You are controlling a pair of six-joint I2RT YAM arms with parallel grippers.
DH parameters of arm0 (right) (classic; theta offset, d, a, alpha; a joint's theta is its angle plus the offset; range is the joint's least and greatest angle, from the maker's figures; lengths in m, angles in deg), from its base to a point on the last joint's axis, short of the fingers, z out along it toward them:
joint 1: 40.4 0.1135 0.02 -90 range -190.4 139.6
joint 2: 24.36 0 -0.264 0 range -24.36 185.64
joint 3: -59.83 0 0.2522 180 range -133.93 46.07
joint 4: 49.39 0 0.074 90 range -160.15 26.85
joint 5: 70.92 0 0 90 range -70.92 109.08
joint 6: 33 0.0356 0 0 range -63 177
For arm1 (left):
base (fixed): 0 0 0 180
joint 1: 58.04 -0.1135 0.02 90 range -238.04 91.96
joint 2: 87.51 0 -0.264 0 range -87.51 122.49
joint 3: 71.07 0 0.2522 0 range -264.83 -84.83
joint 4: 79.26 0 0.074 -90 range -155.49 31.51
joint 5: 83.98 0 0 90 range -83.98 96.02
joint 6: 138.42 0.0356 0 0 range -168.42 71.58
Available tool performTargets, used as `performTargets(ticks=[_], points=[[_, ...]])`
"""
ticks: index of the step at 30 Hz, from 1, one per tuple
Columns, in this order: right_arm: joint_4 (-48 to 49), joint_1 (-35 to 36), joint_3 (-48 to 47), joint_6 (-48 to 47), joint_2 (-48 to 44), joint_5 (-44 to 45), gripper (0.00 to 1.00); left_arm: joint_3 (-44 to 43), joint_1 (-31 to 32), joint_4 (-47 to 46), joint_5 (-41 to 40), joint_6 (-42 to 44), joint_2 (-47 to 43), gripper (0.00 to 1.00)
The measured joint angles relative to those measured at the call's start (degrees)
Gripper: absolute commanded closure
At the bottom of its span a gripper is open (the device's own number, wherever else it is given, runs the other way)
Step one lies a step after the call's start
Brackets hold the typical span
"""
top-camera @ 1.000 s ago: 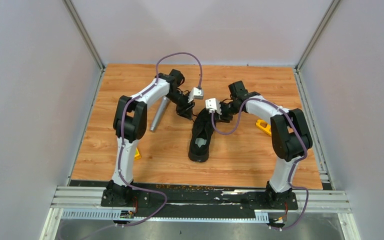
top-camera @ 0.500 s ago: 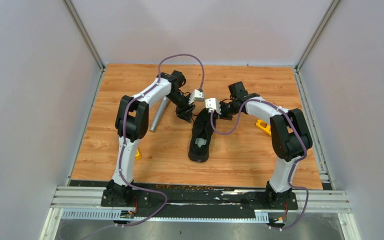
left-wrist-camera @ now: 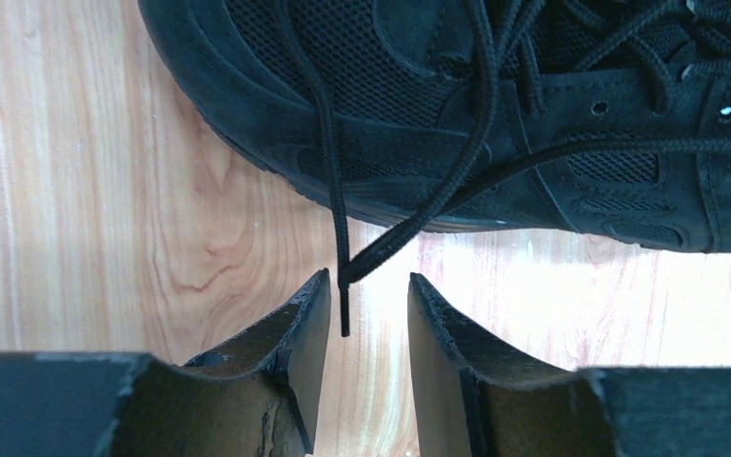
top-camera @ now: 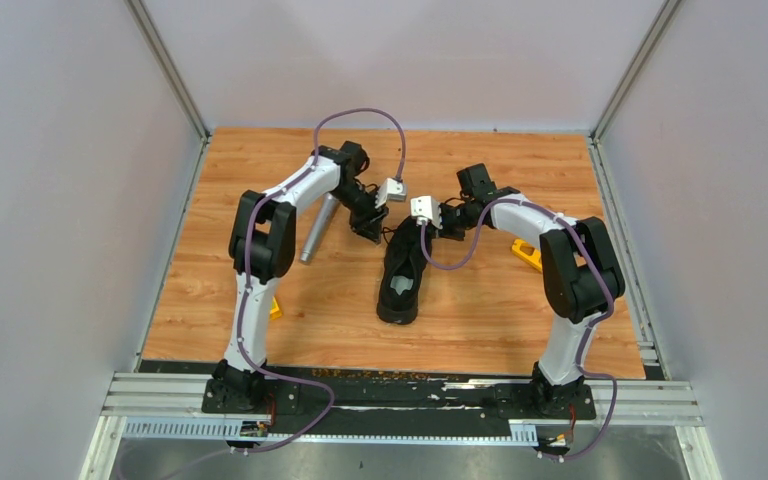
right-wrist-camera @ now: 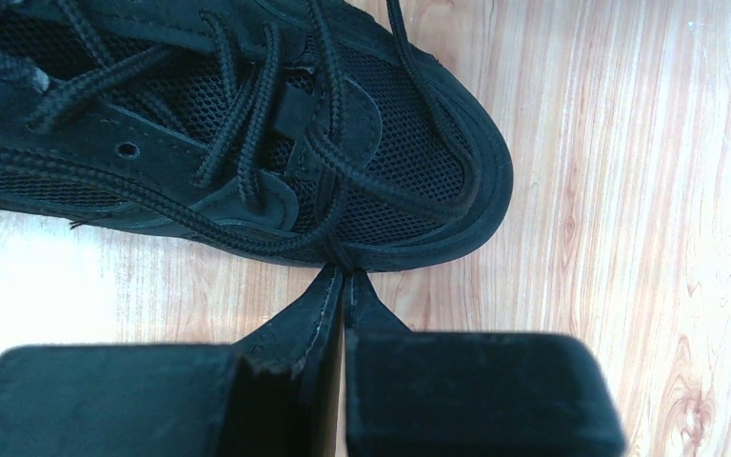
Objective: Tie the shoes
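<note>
Black mesh low-top sneaker [top-camera: 401,278], laid on wood-grain surface [top-camera: 320,300].
At its toe, a thin black lace [right-wrist-camera: 324,249] is gripped by the right hand [right-wrist-camera: 345,278]; a lace end [left-wrist-camera: 343,295] is flanked by the released left hand [left-wrist-camera: 366,284].

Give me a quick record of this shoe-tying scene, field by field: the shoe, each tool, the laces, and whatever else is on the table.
shoe: one black sneaker lying on the wooden table, toe toward the far edge, no bow visible
left tool: open, with a loose lace end hanging between its fingers, not clamped
right tool: shut, pinching a lace strand at the sole's edge
other items: silver tube left of the shoe; yellow object to its right
</note>
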Motion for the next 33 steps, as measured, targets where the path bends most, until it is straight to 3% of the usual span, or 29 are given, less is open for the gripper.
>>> performTargets(ticks=[2, 6, 12, 20, 29, 33], points=[[0.0, 0.0, 0.0, 0.0, 0.0, 0.0, 1.00, -0.3, 0.0, -0.8, 0.2, -0.7, 0.0, 0.59], [0.0, 0.0, 0.0, 0.2, 0.0, 0.1, 1.00, -1.2, 0.3, -1.4, 0.4, -1.8, 0.3, 0.76], [0.0, 0.0, 0.0, 0.4, 0.0, 0.1, 1.00, -2.0, 0.5, -1.7, 0.4, -2.3, 1.2, 0.80], [0.0, 0.0, 0.0, 0.6, 0.0, 0.1, 1.00, -2.2, 0.5, -0.3, 0.3, -1.7, 1.4, 1.00], [-0.1, -0.2, 0.2, 2.8, -0.9, 2.9, 1.00, -2.3, -0.6, 1.3, -2.3, -1.6, 1.3, 1.00], [-1.6, -1.1, 2.2, 4.3, -6.6, 4.5, 1.00, 0.3, -3.2, 0.9, -3.3, -2.6, -0.7, 1.00]])
